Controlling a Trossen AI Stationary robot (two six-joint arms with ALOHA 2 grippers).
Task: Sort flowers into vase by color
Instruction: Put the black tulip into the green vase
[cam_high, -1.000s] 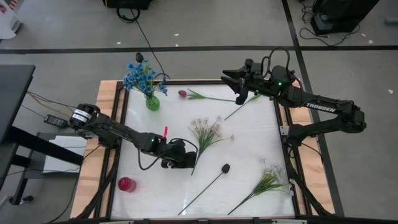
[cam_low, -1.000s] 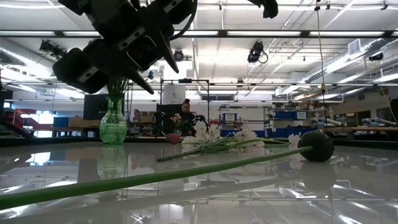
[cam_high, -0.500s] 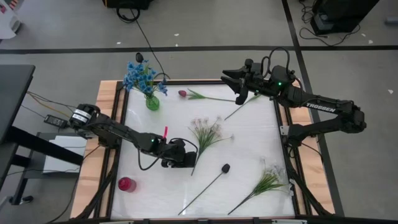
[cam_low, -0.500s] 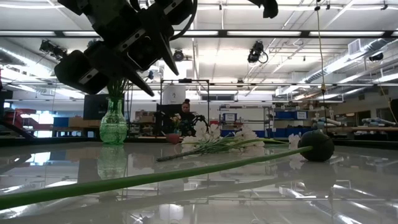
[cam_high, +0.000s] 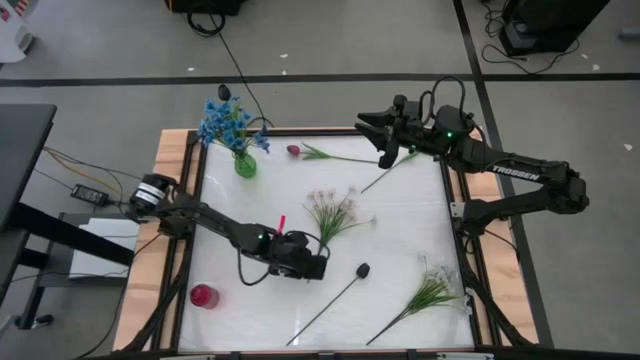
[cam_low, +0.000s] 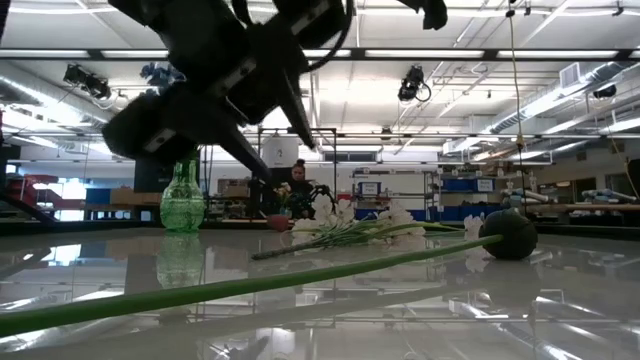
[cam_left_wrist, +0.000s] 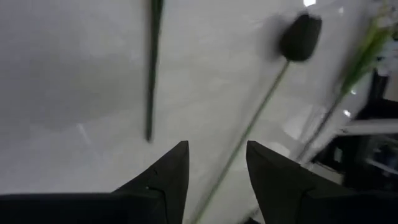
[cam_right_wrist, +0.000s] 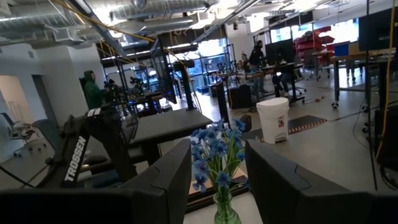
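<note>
Left tool (cam_high: 318, 268) sits low over the middle of the white tabletop (cam_high: 400, 230), its two fingers (cam_left_wrist: 166, 177) parted and empty, just beside the stem of the black-budded flower (cam_high: 363, 270). In the left wrist view that stem runs between the parted fingers and beyond them. A white-blossom sprig (cam_high: 330, 210) lies just beyond the tool, its stem end close to it. A second white sprig (cam_high: 430, 290) lies near the tabletop's right edge. A dark pink tulip bud (cam_high: 294, 150) lies at the far side. The blue flowers (cam_high: 225, 122) stand in the green vase (cam_high: 245, 163) at the far left corner. A red vase (cam_high: 204, 296) stands at the near left. Right tool (cam_high: 372, 126) hangs above the far edge, fingers parted and empty.
</note>
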